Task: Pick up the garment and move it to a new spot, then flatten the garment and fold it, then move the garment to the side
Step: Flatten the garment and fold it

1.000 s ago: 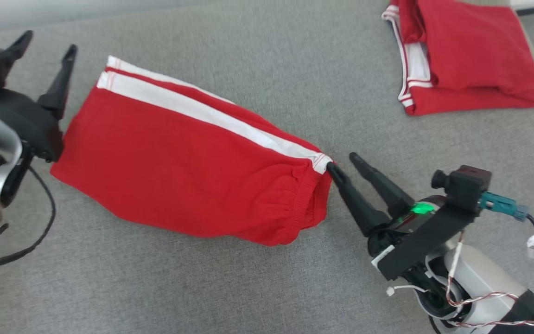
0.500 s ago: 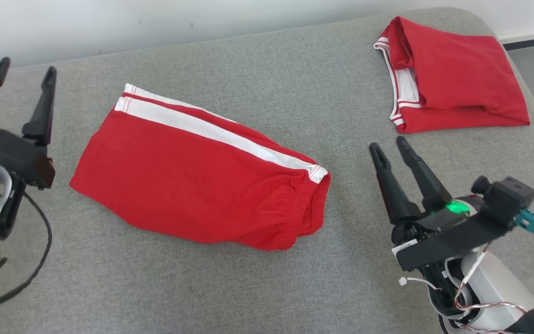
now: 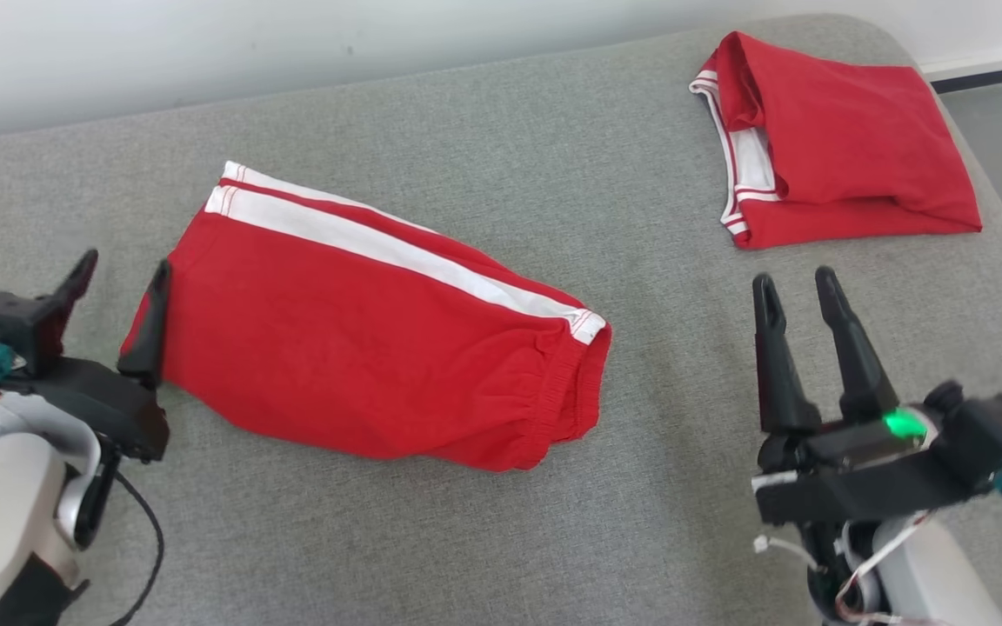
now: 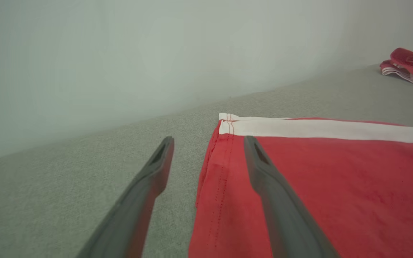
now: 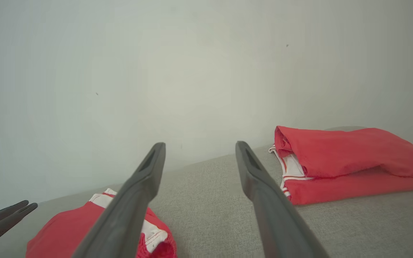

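Two red garments lie on the grey cushion (image 3: 553, 130): shorts (image 3: 362, 348) in the middle, folded clothing (image 3: 849, 148) far right. The left gripper (image 3: 124, 263) is spread; its wrist view shows it straddling the shorts' hem (image 4: 210, 168). The right gripper (image 3: 793, 276) is spread, apart from both.

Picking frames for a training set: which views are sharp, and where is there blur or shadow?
Head view: garments sharp, grippers blurred, evenly lit, faint shadow under the red shorts; green light glows by the right gripper. Left wrist view: left gripper soft up close, shorts' hem clearer. Right wrist view: fingers blurred, folded garment clearer, wall washed pale.
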`<state>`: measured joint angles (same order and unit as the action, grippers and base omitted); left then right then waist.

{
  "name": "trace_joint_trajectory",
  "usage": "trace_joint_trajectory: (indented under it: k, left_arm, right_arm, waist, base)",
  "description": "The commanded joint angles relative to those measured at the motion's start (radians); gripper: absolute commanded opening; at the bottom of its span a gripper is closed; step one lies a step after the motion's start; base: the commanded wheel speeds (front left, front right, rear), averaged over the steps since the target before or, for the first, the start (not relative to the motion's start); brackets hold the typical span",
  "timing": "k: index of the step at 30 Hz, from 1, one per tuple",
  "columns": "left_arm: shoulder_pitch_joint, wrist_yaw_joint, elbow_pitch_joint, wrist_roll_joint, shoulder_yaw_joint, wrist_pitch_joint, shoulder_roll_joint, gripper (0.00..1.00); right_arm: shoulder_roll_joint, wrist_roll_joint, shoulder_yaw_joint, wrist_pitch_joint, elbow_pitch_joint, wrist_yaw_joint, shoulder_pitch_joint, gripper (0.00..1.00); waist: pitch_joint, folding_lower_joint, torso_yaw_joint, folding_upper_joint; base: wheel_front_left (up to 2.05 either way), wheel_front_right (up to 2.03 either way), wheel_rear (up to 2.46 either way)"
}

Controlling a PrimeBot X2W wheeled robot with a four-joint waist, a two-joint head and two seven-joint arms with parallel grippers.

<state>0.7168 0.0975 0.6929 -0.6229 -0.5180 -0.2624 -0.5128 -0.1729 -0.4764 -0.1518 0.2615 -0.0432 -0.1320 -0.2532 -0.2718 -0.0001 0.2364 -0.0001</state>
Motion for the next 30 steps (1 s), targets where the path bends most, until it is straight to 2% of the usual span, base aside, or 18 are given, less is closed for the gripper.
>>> trace_joint_trajectory:
  k: [1, 6, 15, 28, 29, 30]
  left_arm:
    - [-0.003, 0.005, 0.011, 0.003, 0.0, -0.002, 0.008, 1.0]
    - [0.025, 0.022, 0.102, -0.007, -0.033, 0.005, 0.035, 1.0]
    - [0.087, 0.032, 0.213, -0.038, -0.113, 0.073, 0.037, 1.0]
    - [0.134, 0.031, 0.172, -0.247, -0.267, 0.298, -0.034, 1.0]
    - [0.132, 0.031, 0.165, -0.267, -0.277, 0.313, -0.037, 0.44]
    - [0.132, 0.032, 0.157, -0.282, -0.282, 0.315, -0.043, 0.12]
  right_arm:
    - [0.017, 0.022, 0.007, 0.004, 0.011, 0.002, 0.019, 1.0]
    - [0.048, 0.151, 0.016, 0.004, 0.043, 0.002, 0.066, 1.0]
    - [0.094, 0.199, 0.003, 0.005, 0.026, 0.002, 0.091, 1.0]
    - [0.115, 0.215, -0.044, 0.004, -0.026, 0.002, 0.079, 1.0]
    - [0.116, 0.215, -0.046, 0.004, -0.029, 0.002, 0.078, 1.0]
    - [0.116, 0.215, -0.047, 0.004, -0.032, 0.002, 0.077, 1.0]
  waist:
    - [0.0, 0.0001, 0.002, 0.0001]
    - [-0.002, 0.0001, 0.011, 0.0001]
    - [-0.018, 0.0001, 0.031, 0.0001]
    - [-0.035, 0.0001, 0.057, 0.0001]
    - [-0.034, 0.0001, 0.057, 0.0001]
    - [-0.033, 0.0001, 0.058, 0.0001]
  base:
    - [0.0, 0.0, 0.0]
    - [0.0, 0.0, 0.0]
    - [0.0, 0.0, 0.0]
    - [0.0, 0.0, 0.0]
    - [0.0, 0.0, 0.0]
    - [0.0, 0.0, 0.0]
